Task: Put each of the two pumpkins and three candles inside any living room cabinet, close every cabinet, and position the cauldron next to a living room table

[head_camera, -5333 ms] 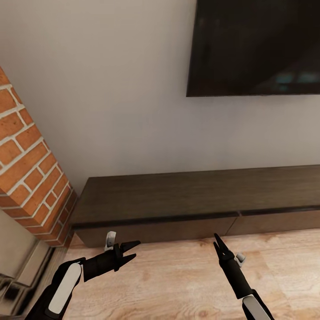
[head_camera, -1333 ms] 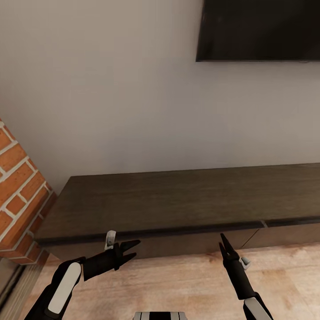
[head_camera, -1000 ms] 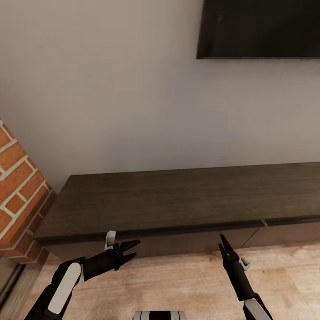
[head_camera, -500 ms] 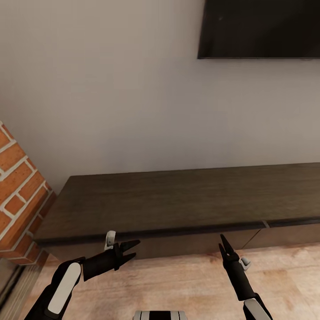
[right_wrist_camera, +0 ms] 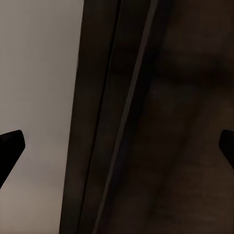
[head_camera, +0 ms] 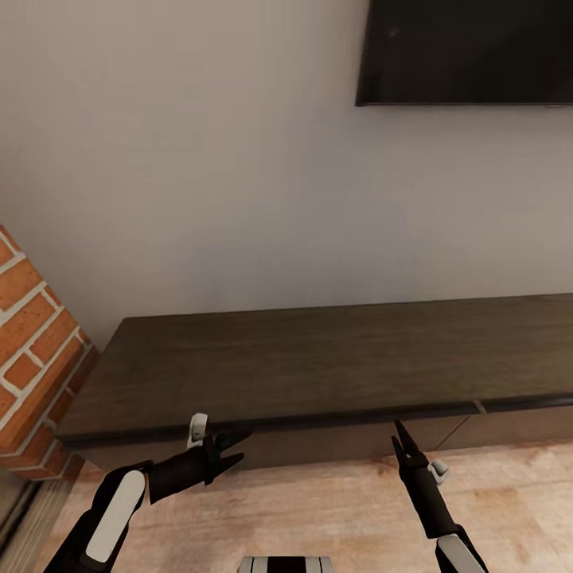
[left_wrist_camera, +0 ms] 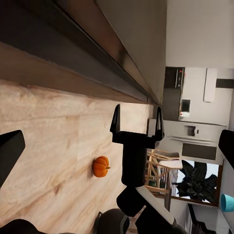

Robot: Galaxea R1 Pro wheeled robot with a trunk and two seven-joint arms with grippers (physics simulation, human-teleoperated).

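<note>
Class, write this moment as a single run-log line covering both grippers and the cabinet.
left gripper: open, empty | right gripper: open, empty | cabinet: drawer fronts closed, top bare | pumpkin: on floor

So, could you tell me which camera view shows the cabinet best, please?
The head view: the cabinet stretches across it, with its top and closed drawer fronts visible. The left wrist view catches its front edge along the floor, and the right wrist view has a dark close-up of it.

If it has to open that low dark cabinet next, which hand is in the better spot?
Probably the right hand. It is open and points straight at the front of the cabinet, close to the seam between two drawer fronts. The left hand, also open, points sideways along the cabinet.
</note>
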